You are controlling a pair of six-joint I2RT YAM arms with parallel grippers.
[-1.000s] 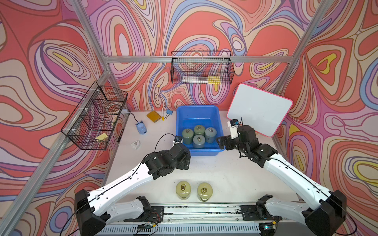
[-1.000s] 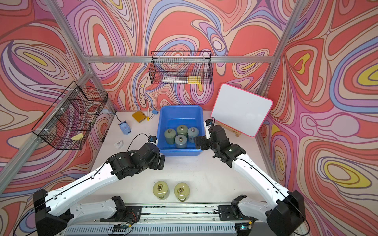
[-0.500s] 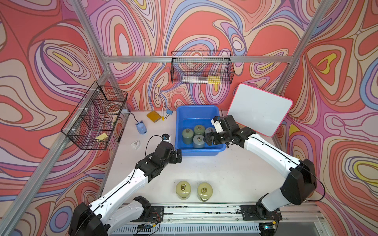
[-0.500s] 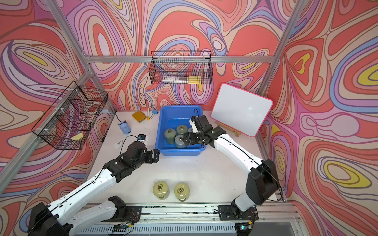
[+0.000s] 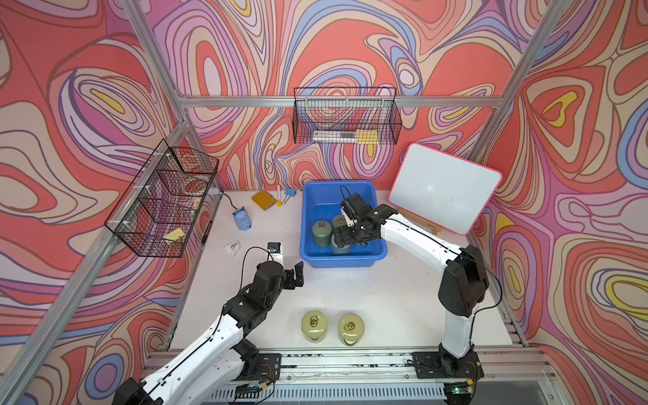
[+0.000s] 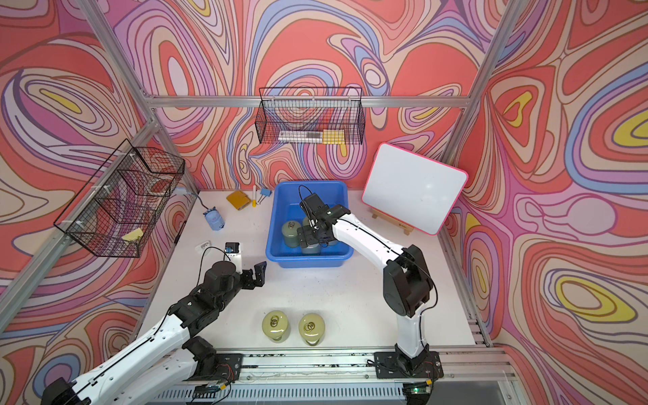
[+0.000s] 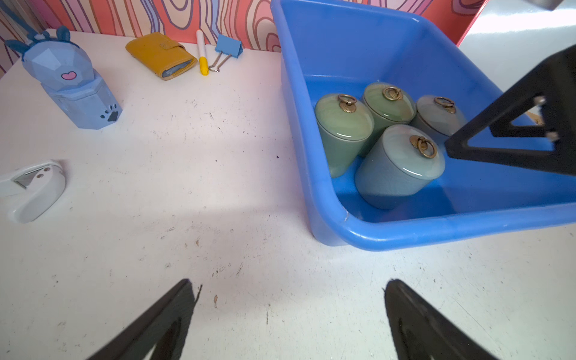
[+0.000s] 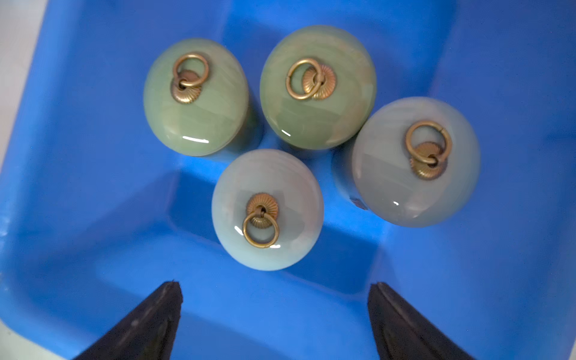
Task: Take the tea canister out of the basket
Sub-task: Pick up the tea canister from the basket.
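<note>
Swirling walls (image 5: 333, 45) ringed the blue basket (image 5: 322, 196), where the open right gripper (image 8: 276, 285) hovered over a tea canister (image 8: 267, 208), apparently to grasp; left gripper (image 7: 290, 282) idled open.

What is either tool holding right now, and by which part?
Nothing. The right tool hangs open above the tea canisters in the basket; the left tool is open over the table.

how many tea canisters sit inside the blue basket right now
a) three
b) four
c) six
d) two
b: the right wrist view looks straight down on four ring-lidded tea canisters standing close together inside the basket.
</note>
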